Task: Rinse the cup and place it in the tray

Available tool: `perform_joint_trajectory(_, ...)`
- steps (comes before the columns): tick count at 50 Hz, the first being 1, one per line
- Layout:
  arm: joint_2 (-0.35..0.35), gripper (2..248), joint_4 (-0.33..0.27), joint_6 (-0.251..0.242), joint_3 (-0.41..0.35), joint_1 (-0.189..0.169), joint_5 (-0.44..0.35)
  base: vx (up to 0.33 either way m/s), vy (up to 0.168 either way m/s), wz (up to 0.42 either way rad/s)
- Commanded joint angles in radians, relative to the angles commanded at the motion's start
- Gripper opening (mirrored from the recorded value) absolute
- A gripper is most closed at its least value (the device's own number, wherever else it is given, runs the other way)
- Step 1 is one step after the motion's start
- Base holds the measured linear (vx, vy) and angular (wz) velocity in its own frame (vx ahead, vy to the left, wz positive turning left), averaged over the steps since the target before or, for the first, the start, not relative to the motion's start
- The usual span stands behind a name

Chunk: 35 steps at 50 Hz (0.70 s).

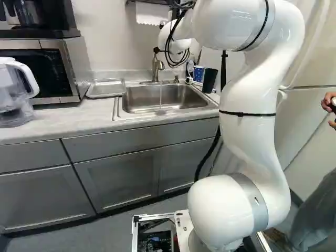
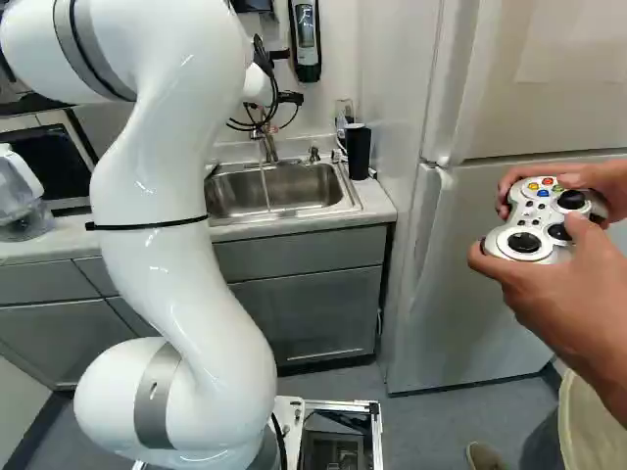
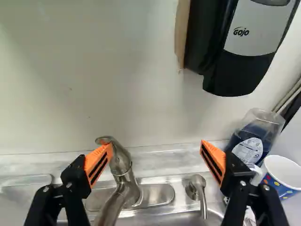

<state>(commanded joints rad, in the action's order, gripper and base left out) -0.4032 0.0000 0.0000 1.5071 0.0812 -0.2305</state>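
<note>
My gripper (image 1: 156,50) is mostly hidden by the wrist and cables in the left base view, above the sink (image 1: 119,107). In the wrist view the gripper (image 3: 156,151) stands wide open, nothing held. One finger overlaps the faucet (image 3: 121,165) near its lever; I cannot tell whether they touch. A thin stream of water (image 1: 160,97) runs into the sink. Beyond the other finger stands a white paper cup with coloured dots (image 3: 283,176), upright; beside it is a black cup (image 1: 209,80). The metal tray (image 1: 106,89) lies on the counter beside the sink, near the microwave.
A soap dispenser (image 3: 247,47) hangs on the wall above a bottle of blue liquid (image 3: 254,141). A small spout (image 3: 197,188) rises beside the faucet. A water pitcher (image 1: 16,94) stands before the microwave (image 1: 52,71). The fridge (image 2: 480,264) borders the counter. Hands hold a controller (image 2: 541,217) close by.
</note>
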Motion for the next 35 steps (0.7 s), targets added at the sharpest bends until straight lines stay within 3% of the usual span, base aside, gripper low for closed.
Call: perform_joint_trajectory(35,0.168,247,0.000,0.000,-0.195,0.029,0.000,0.000,0.000,0.000)
